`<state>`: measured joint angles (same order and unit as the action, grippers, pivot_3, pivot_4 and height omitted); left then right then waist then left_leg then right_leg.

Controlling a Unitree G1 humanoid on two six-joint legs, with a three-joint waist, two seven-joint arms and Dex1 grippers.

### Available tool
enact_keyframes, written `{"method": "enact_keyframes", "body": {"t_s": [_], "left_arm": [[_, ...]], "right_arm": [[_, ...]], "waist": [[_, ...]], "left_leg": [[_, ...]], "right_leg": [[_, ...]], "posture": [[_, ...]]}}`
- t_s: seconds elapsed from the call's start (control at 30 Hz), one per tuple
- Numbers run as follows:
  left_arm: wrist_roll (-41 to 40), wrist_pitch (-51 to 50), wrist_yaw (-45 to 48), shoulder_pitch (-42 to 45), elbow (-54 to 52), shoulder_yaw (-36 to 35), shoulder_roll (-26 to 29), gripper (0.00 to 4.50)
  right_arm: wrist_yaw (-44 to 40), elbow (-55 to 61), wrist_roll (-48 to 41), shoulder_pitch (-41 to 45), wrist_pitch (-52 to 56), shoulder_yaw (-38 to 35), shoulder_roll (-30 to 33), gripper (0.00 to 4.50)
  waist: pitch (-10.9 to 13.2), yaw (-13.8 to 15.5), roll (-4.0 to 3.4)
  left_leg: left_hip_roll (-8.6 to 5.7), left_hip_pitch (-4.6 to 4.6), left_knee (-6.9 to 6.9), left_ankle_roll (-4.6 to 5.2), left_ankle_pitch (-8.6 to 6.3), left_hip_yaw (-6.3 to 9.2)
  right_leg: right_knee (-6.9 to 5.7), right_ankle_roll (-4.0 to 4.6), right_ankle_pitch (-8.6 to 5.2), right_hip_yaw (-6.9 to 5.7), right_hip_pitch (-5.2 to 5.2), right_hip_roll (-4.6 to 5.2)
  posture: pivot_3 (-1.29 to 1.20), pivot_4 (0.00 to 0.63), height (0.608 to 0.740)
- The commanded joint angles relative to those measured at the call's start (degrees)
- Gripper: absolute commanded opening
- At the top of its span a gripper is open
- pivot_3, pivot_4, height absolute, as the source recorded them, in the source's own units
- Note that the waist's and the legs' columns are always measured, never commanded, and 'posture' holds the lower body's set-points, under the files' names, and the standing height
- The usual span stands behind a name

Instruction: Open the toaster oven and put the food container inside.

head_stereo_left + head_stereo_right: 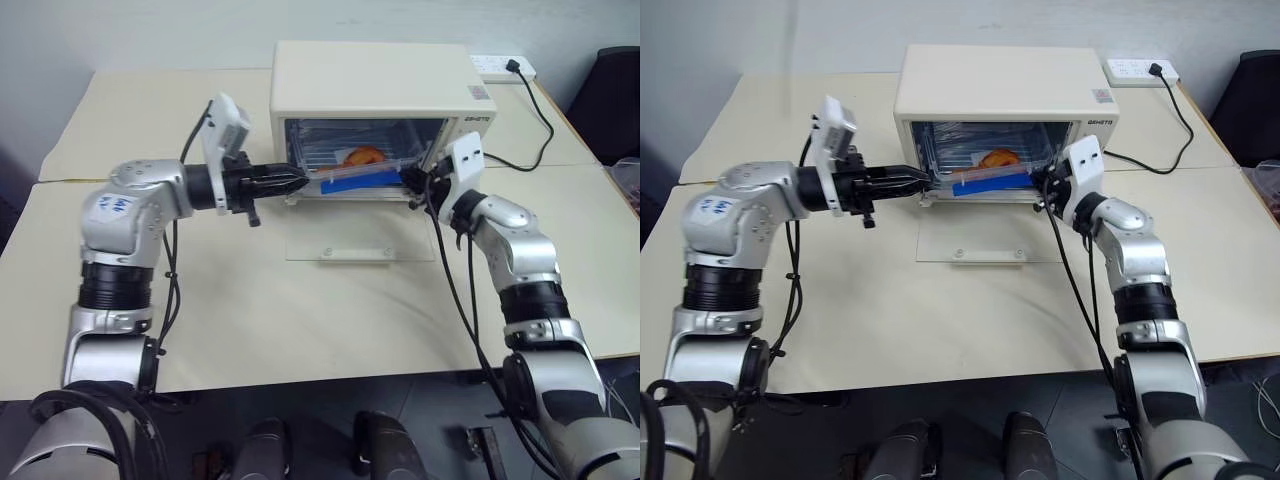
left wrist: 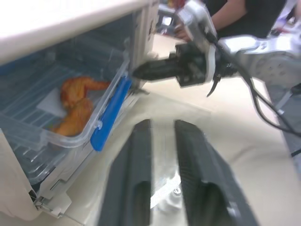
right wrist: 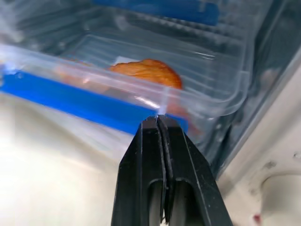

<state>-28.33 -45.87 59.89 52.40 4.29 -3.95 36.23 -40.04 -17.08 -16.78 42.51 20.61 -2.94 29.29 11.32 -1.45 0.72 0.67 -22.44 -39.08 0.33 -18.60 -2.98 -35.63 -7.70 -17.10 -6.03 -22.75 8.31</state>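
Note:
The cream-white toaster oven stands at the back of the table with its glass door folded flat in front. Inside on the rack lies the clear food container with orange food, its front blue clip strip at the opening's edge. My left gripper points level at the opening's left corner, just clear of the container, its fingers slightly open and empty. At the right corner my right gripper is shut, its tips against the blue strip.
A white power strip with a black cable lies at the back right of the table. Past the right edge stands a dark chair. A person in dark clothing is behind the table in the left wrist view.

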Motion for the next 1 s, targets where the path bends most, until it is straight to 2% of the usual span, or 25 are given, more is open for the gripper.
{"method": "enact_keyframes", "body": {"t_s": [0.03,0.17,0.3,0.33,0.4,0.53,0.63,0.83,1.0], "left_arm": [[-6.7,-5.7,3.1,0.7,-4.8,-5.0,5.2,2.1],[-10.0,-8.6,6.2,0.0,-6.0,-6.9,11.3,3.27],[-10.7,-8.2,8.2,-2.0,-6.3,-6.8,15.0,4.47],[-10.9,-8.1,8.8,-2.4,-6.5,-6.6,15.7,4.5],[-10.7,-7.5,9.7,-3.0,-6.9,-6.0,16.8,4.5],[-9.6,-5.4,10.8,-3.4,-7.3,-4.6,18.1,4.5],[-10.1,-5.4,10.8,-2.4,-6.5,-4.4,18.0,4.5],[-10.3,-5.3,12.5,-1.8,-6.9,-3.8,19.3,4.5],[-11.1,-6.0,13.2,-1.3,-7.2,-4.0,20.5,4.5]], "right_arm": [[-5.6,19.5,-8.1,-8.1,9.7,-5.1,7.5,0.0],[-6.5,37.1,-17.4,-21.6,20.7,-13.3,14.2,0.0],[-1.3,46.7,-22.7,-32.5,27.8,-20.5,14.1,0.0],[0.5,48.5,-23.4,-34.4,28.7,-21.3,13.2,0.41],[2.9,51.5,-23.9,-37.7,29.2,-21.7,11.7,0.93],[6.9,55.5,-23.4,-42.7,29.1,-19.0,8.5,2.34],[9.9,55.3,-20.6,-44.7,27.1,-14.5,5.2,2.1],[13.4,47.6,-14.1,-41.7,20.5,-7.9,-0.3,0.11],[15.2,38.8,-8.6,-37.1,15.5,-5.7,-1.8,0.05]], "waist": [[0.0,0.3,-0.04],[0.0,1.1,-0.05],[0.0,1.6,-0.04],[0.0,1.6,-0.04],[0.0,1.6,-0.04],[0.0,1.7,-0.04],[0.0,1.7,-0.03],[0.0,1.5,-0.03],[0.0,1.4,-0.04]], "left_leg": [[-0.01,-0.05,-0.01,0.01,0.0,0.05],[-0.02,-0.02,-0.03,0.02,-0.01,0.01],[0.0,0.26,-0.04,0.01,-0.01,-0.11],[-0.02,0.26,-0.05,0.02,-0.01,-0.14],[-0.01,0.27,-0.07,0.02,-0.01,-0.15],[-0.01,0.19,-0.03,0.02,-0.02,-0.14],[-0.01,0.2,-0.03,0.03,-0.02,-0.18],[-0.01,0.2,-0.04,0.04,-0.03,-0.2],[0.0,0.18,-0.02,0.03,-0.02,-0.21]], "right_leg": [[0.02,0.0,0.0,-0.01,0.0,0.02],[0.03,0.0,0.0,0.0,0.02,0.02],[0.02,0.01,-0.01,0.06,0.27,-0.01],[0.02,0.01,-0.01,0.11,0.27,0.0],[0.0,0.01,-0.01,0.13,0.27,0.0],[0.0,0.02,-0.01,0.13,0.15,-0.01],[0.01,0.02,-0.01,0.14,0.16,-0.01],[-0.01,0.03,-0.02,0.18,0.13,-0.03],[-0.02,0.05,-0.03,0.18,0.07,-0.04]], "posture": [[0.0,0.15,0.74],[0.0,0.15,0.74],[0.0,0.15,0.74],[0.0,0.15,0.74],[0.0,0.15,0.74],[0.0,0.15,0.74],[0.0,0.15,0.74],[0.0,0.15,0.74],[0.0,0.15,0.74]]}}
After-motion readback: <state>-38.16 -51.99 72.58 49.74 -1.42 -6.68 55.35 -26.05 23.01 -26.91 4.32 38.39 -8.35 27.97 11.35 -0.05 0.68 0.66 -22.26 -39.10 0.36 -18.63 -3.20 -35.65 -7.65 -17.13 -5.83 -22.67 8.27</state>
